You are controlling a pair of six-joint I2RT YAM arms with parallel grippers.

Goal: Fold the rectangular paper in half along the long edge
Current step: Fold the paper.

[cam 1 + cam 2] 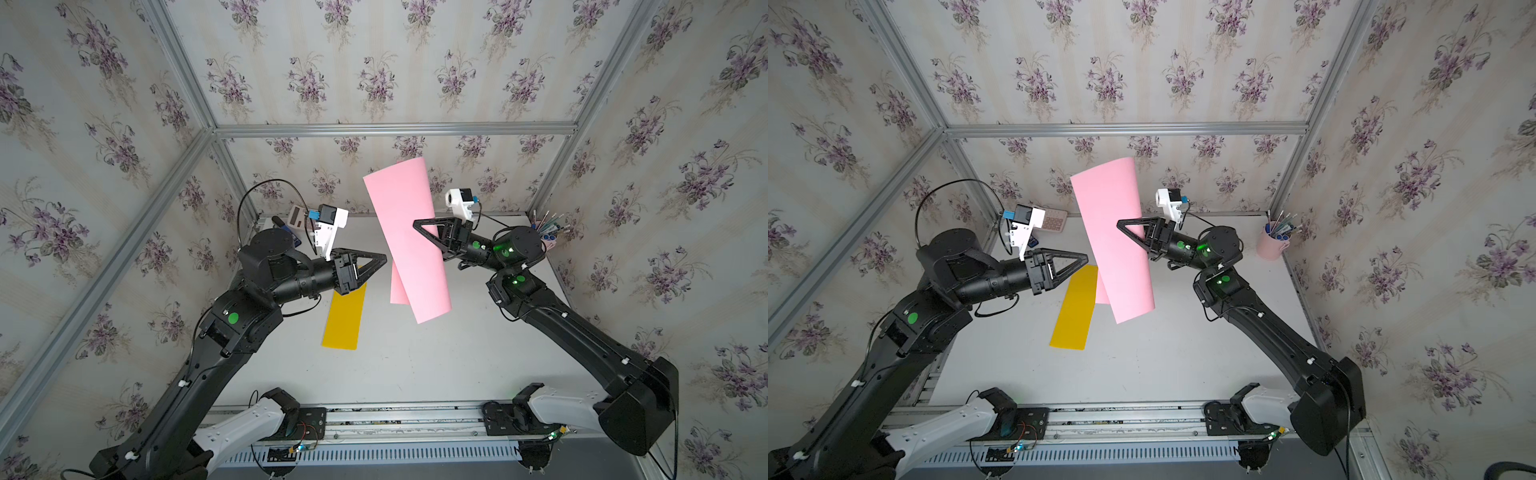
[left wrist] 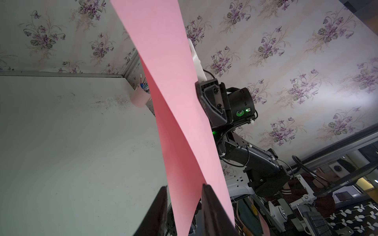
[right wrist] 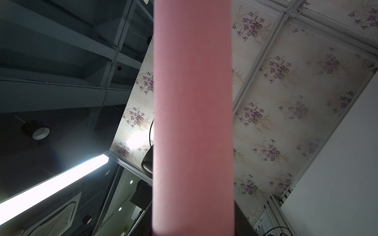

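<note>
Table (image 1: pixel 415 365): white top, walled in by flowered panels.

Pink paper (image 1: pixel 405 232): off the table, standing roughly upright in the air between the two arms and leaning a little. It was bowed over loosely, with a second layer showing behind its lower part in both top views (image 1: pixel 1102 295). No sharp crease could be seen.

Yellow sheet (image 1: pixel 345 316): lay flat on the table, under and beside the left arm's wrist.

Right gripper (image 1: pixel 417 226): clamped on the pink paper at mid-height along one long edge, one finger in front of the sheet. In the right wrist view the paper (image 3: pixel 193 102) ran straight out from between the jaws.

Left gripper (image 2: pixel 184 190): jaws parted, released. The paper was not between its fingers (image 2: pixel 210 204). In a top view its tip (image 1: pixel 1086 259) sat just beside the paper's edge.

Pink cup (image 1: pixel 1271 245) of pens stood at the far corner on the right arm's side. A calculator (image 1: pixel 1054 220) lay at the far edge, behind the left arm.
</note>
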